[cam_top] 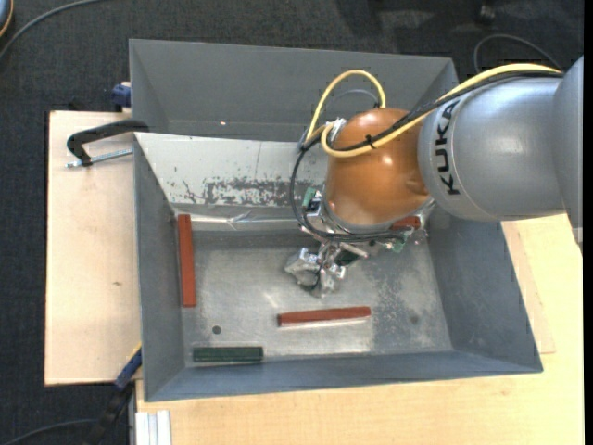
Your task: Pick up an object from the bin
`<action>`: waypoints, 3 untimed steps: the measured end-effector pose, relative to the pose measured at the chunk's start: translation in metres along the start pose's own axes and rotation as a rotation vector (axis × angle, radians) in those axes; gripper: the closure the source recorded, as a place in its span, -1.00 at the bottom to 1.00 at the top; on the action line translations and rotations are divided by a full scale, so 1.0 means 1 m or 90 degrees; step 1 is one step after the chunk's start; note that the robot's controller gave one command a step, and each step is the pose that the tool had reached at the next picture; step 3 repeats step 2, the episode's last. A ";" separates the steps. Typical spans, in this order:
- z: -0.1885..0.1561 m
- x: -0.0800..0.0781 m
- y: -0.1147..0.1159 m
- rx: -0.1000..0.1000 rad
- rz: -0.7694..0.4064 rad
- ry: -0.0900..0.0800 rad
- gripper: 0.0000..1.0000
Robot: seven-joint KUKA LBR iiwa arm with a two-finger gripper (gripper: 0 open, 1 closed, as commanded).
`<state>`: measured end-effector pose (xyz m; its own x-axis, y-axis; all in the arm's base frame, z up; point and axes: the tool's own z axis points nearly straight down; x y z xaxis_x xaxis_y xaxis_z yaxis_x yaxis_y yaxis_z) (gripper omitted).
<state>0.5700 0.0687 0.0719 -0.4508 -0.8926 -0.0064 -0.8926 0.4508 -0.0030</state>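
Observation:
My gripper (318,272) hangs low over the middle of the bin floor, its metal fingers showing under the orange cover. Nothing shows between the fingers, and their state is unclear. A red-brown flat bar (323,317) lies on the floor just in front of the gripper, a short gap below it. A second red-brown bar (186,260) lies lengthwise along the left wall, well away from the gripper. A dark green bar (227,352) rests by the front wall at the lower left.
A small dark dot (216,331) sits on the floor near the green bar. The arm with its orange cover and yellow cables comes in from the right, above the back right of the bin.

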 end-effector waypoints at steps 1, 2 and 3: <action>-0.093 0.021 0.005 0.003 0.231 -0.001 1.00; -0.166 -0.005 -0.013 0.006 0.221 -0.004 1.00; -0.166 -0.005 -0.013 0.006 0.221 -0.004 1.00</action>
